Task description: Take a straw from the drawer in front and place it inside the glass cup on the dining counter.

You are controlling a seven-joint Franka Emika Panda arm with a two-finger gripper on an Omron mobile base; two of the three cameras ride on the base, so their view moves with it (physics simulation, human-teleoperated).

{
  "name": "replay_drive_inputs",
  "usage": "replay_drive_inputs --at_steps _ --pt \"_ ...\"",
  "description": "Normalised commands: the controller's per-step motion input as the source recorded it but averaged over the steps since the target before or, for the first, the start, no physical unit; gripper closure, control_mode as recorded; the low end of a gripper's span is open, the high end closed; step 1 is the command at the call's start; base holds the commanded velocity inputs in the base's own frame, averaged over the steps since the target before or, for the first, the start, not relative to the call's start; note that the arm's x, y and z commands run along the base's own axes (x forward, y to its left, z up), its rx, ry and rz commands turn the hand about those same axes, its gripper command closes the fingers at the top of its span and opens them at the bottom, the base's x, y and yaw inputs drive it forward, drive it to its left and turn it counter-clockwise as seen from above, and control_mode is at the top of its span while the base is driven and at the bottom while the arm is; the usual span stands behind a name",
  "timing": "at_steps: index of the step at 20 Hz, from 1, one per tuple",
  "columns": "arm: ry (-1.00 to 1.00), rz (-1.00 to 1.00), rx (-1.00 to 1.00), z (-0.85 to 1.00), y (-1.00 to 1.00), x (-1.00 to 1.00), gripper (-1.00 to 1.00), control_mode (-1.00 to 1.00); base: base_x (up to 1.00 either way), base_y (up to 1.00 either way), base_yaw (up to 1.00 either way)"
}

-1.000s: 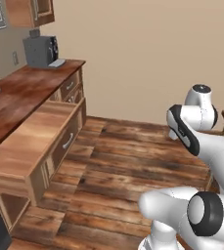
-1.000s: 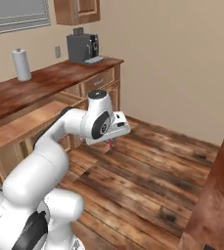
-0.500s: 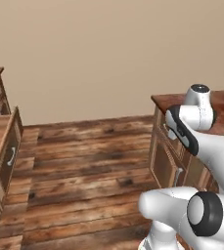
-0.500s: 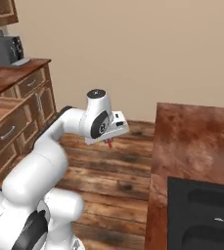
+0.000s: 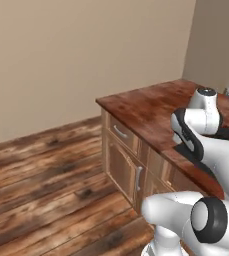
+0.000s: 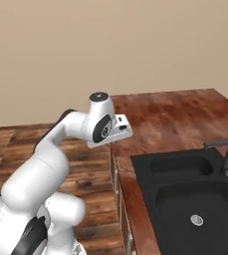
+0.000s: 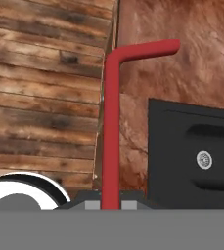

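So, straw is in my grip, w/ drop-off left to do — fetch part looks done, and no glass cup shows up yet, so finding it and lowering the straw in is what remains, by my reckoning.

Left base view: my arm rises at lower right, elbow folded, wrist section sitting over the near edge of the dining counter. Counter's corner juts toward the wood floor, w/ cabinet fronts and bar handles below the top. Can't make out my claw from this side.

Right base view: arm comes up from lower left, bends at the shoulder, then reaches fwd w/ the hand turned downward just at the counter's left edge. My gripper points down; a thin bit of red pokes out beneath the hand, i.e. the straw hanging below it. Black sink fills the counter's near part, faucet at its right side. Bare reddish top stretches beyond.

Hand view: fingers pinched tight on the straw's lower end, jaws closed all the way round it. Straw runs straight away from me, bent tip angled off to one side, over the counter edge, w/ floor on one side and sink on the other. Held above the surface, not touching it as far as I can tell.
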Motion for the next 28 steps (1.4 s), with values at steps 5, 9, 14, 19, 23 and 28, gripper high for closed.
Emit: replay_drive_inputs --at_steps 5,9,14,19,23,28 --pt "0.0 0.0 0.0 0.0 0.0 0.0 1.0 1.0 0.0 0.21 -0.52" --pt "0.0 0.0 0.0 0.0 0.0 0.0 1.0 1.0 -0.03 0.22 -0.5" --pt "0.0 0.0 0.0 0.0 0.0 0.0 1.0 1.0 -0.11 0.52 -0.46" --pt "0.0 0.0 0.0 0.0 0.0 0.0 1.0 1.0 0.11 1.0 -0.31" --pt "0.0 0.0 0.0 0.0 0.0 0.0 1.0 1.0 0.1 1.0 -0.27" --pt "0.0 0.0 0.0 0.0 0.0 0.0 1.0 1.0 0.12 1.0 -0.25"
